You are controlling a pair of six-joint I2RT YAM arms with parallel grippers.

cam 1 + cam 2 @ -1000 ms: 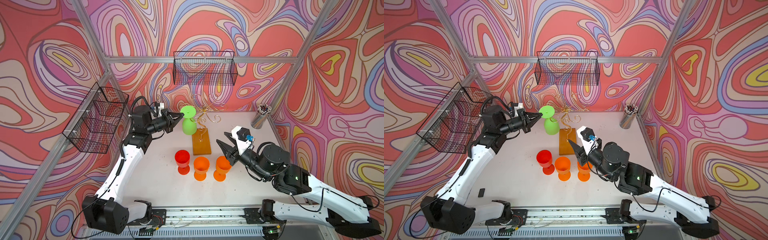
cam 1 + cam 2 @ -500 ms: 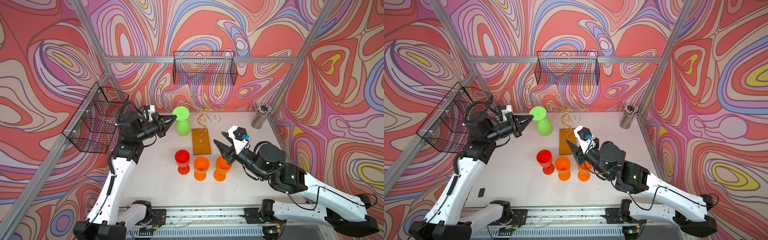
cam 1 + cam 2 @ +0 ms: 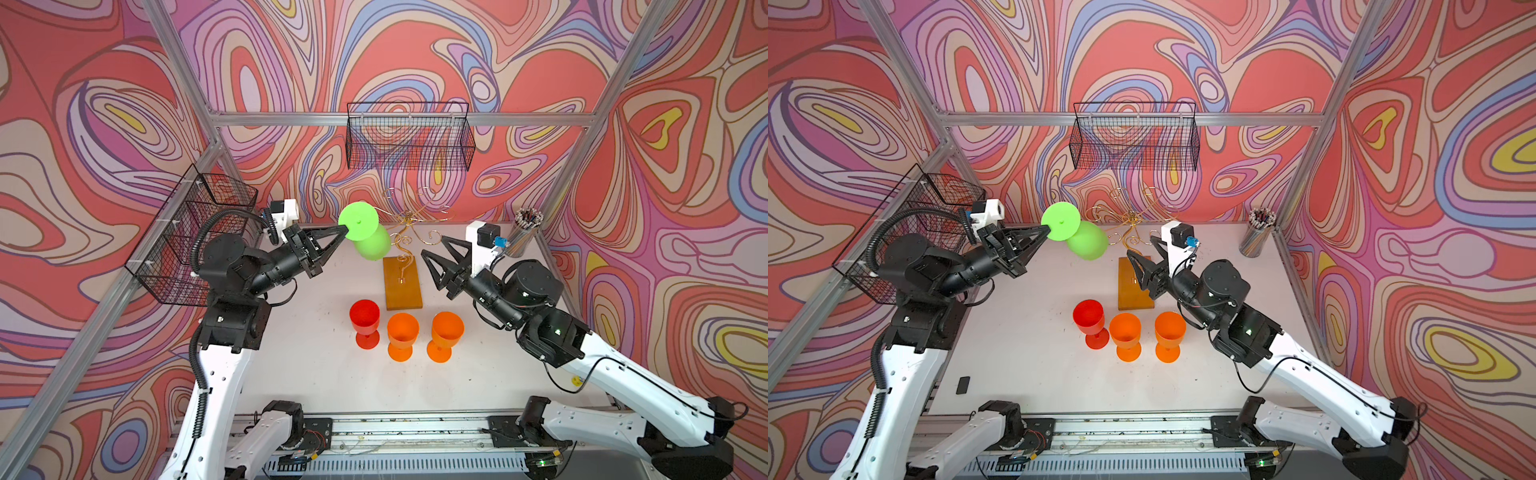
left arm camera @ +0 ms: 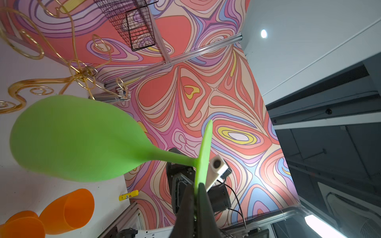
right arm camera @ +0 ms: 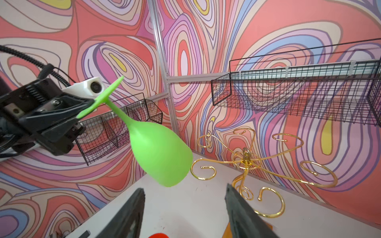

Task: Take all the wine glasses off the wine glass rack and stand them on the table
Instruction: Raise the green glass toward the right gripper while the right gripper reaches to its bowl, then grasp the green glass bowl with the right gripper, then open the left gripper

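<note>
Two states: left end effector (image 3: 342, 230) pinched on wine glass (image 3: 374, 247) foot, right end effector (image 3: 433, 245) agape, empty.

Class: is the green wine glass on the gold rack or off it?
Off. The green wine glass hangs beside the gold rack, its foot pinched by fingers of the left gripper.

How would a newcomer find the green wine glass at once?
Find the gold wine glass rack near the back wall. Left of it, the left end effector pinches a wine glass by its foot. It alone is green and off the table.
</note>
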